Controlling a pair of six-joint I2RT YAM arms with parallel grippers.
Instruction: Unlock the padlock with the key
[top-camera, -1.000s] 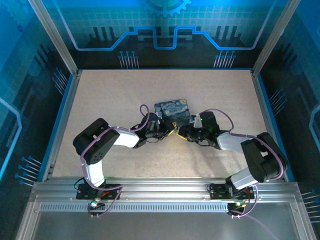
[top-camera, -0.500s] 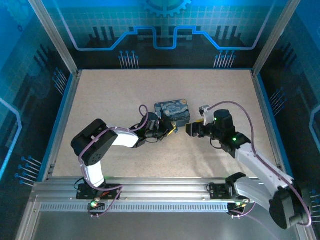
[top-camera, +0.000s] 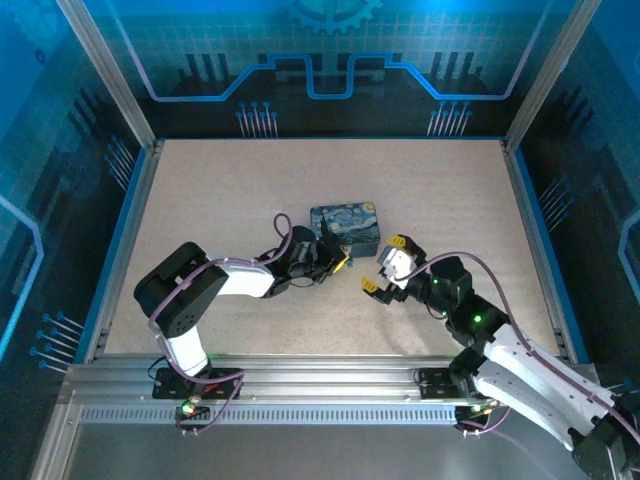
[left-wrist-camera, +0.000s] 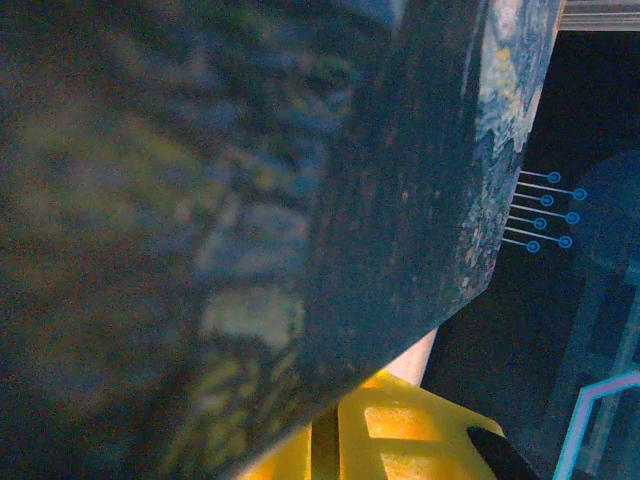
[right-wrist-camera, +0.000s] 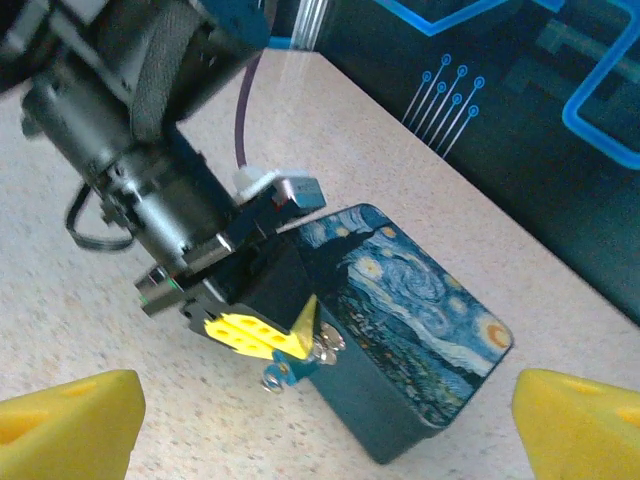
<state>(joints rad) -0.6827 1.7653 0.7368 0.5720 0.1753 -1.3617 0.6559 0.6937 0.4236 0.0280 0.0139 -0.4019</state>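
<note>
The left end effector (right-wrist-camera: 288, 338) has its yellow fingers pinched together against the blue starry-painted tin box (right-wrist-camera: 420, 300). The tiny bluish metal padlock (right-wrist-camera: 277, 375) pokes out just under them. The right end effector (top-camera: 383, 266) hangs nearby, fingers wide apart.

left arm (top-camera: 240, 278) and right arm (top-camera: 530, 362) both white shells with black joints, purple cables looping along them, chunky yellow fingertips (right-wrist-camera: 65, 420) on the right hand (top-camera: 385, 266)
</note>
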